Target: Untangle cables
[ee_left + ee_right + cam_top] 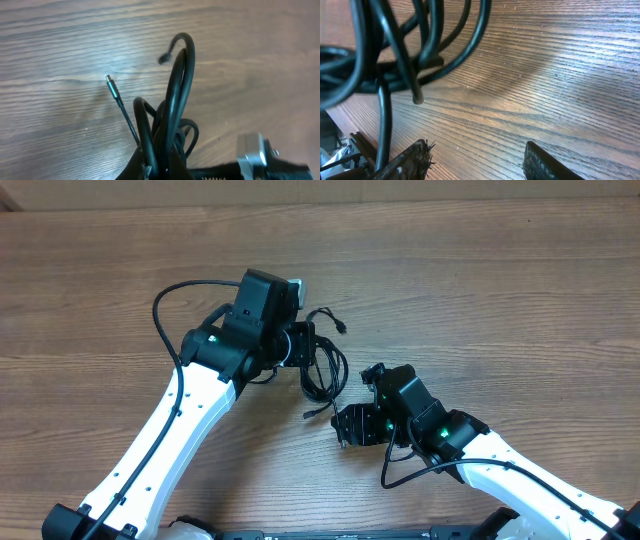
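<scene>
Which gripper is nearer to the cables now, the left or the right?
Left. The left gripper is shut on the cables; the right gripper is open close beside them, holding nothing.

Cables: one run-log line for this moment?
left gripper: jaws shut on cables | right gripper: jaws open, empty, beside bundle | cables: tangled, one bundle | silvery plug: loose end sticking out
</scene>
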Controlling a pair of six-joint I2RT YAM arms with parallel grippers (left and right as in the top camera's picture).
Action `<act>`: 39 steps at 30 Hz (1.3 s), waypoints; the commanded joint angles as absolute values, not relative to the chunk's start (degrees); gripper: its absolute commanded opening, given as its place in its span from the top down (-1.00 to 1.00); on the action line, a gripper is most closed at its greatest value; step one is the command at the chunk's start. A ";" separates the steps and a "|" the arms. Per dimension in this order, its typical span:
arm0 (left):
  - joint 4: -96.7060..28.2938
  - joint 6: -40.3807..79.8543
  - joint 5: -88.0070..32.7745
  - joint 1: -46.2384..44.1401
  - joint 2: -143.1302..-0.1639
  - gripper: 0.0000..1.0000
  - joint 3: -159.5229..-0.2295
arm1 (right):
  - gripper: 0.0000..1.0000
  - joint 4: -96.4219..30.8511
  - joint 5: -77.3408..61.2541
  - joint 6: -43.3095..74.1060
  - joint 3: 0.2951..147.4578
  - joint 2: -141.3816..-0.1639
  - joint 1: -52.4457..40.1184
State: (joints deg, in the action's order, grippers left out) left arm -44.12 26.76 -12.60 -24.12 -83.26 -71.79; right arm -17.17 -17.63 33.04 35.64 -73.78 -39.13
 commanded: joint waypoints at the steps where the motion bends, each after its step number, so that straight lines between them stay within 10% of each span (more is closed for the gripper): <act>1: -43.62 33.78 -7.84 -24.01 -83.15 0.91 -73.54 | -0.18 -16.82 -18.06 33.26 37.15 -74.02 -39.40; 39: -60.55 78.00 10.94 -24.05 -83.15 0.91 -73.52 | -0.99 -11.14 -23.88 67.53 37.15 -74.02 -39.40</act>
State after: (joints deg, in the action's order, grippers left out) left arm -59.94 71.46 9.23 -24.12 -83.26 -71.85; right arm -12.82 -22.83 64.55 35.64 -73.78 -39.16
